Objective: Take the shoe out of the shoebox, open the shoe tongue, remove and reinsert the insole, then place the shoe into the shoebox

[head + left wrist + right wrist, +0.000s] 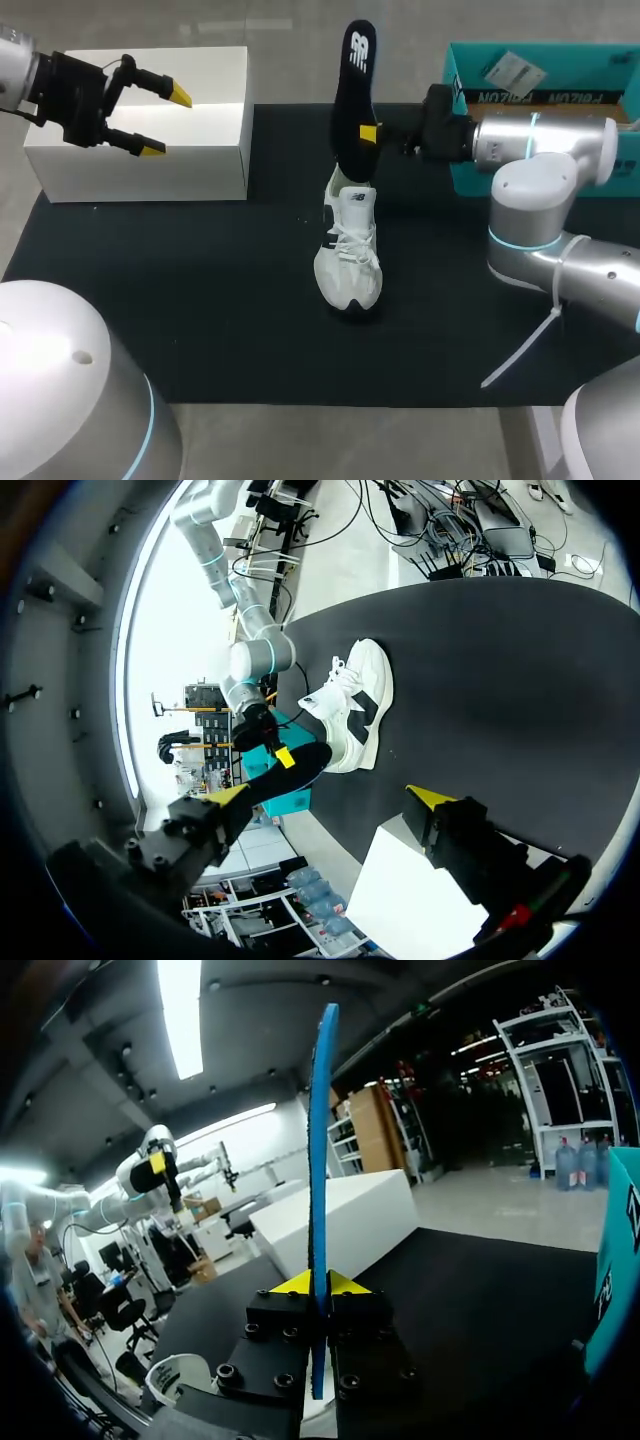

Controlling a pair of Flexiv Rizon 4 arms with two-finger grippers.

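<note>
A white sneaker (349, 255) stands on the black mat (200, 300) at the table's middle, toe toward the front edge. My right gripper (370, 133) is shut on a black insole (352, 95), which it holds upright and edge-on just above the shoe's heel opening. In the right wrist view the insole (320, 1140) shows as a thin blue edge rising between the yellow tips of the right gripper (319, 1283), with the shoe (190, 1375) below. My left gripper (160, 120) hangs open and empty over the white box (140, 160) at the back left. The teal shoebox (545, 100) sits at the back right.
The white box (410, 900) lies right under my left gripper (330, 796), and the sneaker (355, 705) is well ahead of it. My right arm's elbow (540, 200) stands in front of the teal box. A white cable tie (525, 345) dangles from that arm.
</note>
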